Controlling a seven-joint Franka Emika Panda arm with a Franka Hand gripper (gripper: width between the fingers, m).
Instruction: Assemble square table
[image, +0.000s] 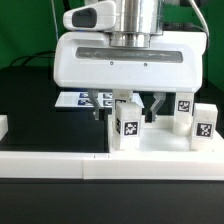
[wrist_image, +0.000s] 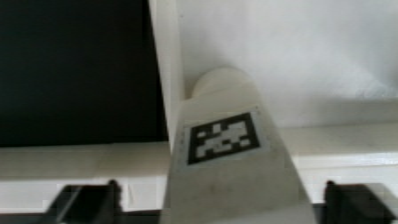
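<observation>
White leg (wrist_image: 222, 150) upright between hand (image: 136, 103) fingers, arm vertical.

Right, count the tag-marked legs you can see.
3. One leg sits between the gripper fingers, over the tabletop. Two more stand at the exterior view's right. A fourth may be hidden behind the gripper.
</observation>
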